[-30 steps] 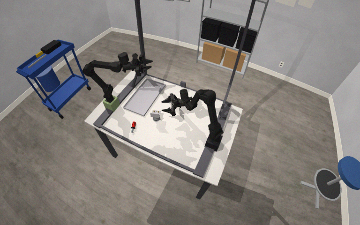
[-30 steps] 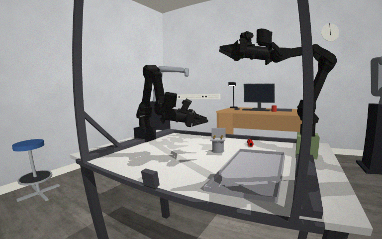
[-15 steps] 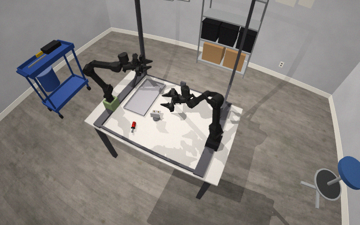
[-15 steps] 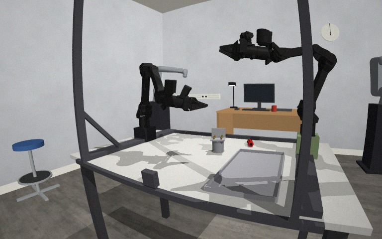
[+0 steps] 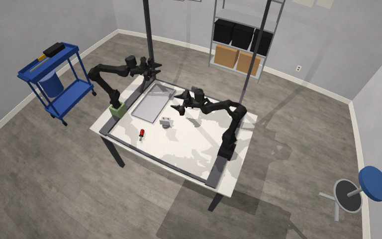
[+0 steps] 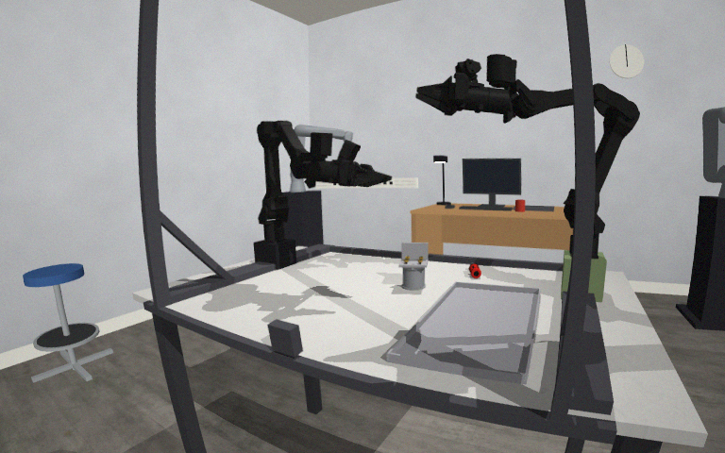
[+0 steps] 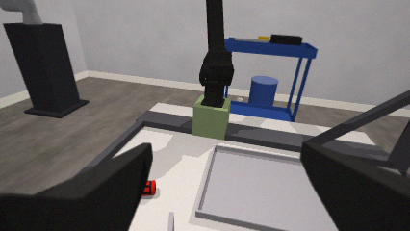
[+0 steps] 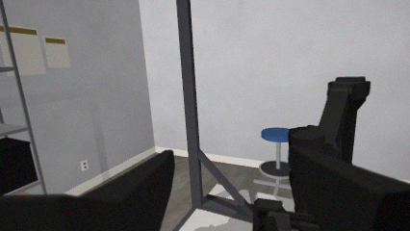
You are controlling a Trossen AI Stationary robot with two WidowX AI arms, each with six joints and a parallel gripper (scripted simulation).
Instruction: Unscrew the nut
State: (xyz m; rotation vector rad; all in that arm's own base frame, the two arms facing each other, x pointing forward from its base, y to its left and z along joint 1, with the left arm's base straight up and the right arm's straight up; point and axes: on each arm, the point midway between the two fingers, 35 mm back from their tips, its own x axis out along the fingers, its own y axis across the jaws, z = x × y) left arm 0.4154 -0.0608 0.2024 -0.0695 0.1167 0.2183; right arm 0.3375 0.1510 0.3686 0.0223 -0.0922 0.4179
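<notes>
Well, left gripper [image 5: 172, 101] [image 6: 391, 177] [image 7: 227, 145]: we see its fingers spread very wide, with nothing between them; it hangs above the table [image 5: 180, 141] [image 6: 368, 277], touching nothing.
Right gripper [image 5: 160, 68] [image 6: 417, 92] [image 8: 231, 149]: we see this one open too, less widely, holding nothing, high above the far left part of the scene in the top view.
Joint module [image 5: 165, 126] [image 6: 413, 277]: it stands upright on the table, just right of the tray [image 5: 153, 103] [image 6: 480, 314] [image 7: 255, 185] in the top view.
Bracket [image 5: 164, 122] [image 6: 414, 249]: we find it on top of the module.
Brass nuts: two sit side by side at the bracket; we cannot tell which is fully down.
Red-handled tool [image 5: 141, 132] [image 6: 474, 270] [image 7: 151, 188]: it lies left and nearer, apart from the module.

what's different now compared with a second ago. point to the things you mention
The left gripper [image 5: 172, 101] [image 6: 390, 177] [image 7: 226, 150] has risen higher above the table, its fingers apart. Nothing was taken hold of or let go. The right gripper [image 5: 161, 67] [image 6: 417, 92] [image 8: 230, 155], joint module [image 5: 165, 126] [image 6: 413, 277], red-handled tool [image 5: 141, 133] [image 6: 475, 271] [image 7: 150, 188] and tray [image 5: 142, 118] [image 6: 497, 286] [image 7: 205, 183] stayed put.
</notes>
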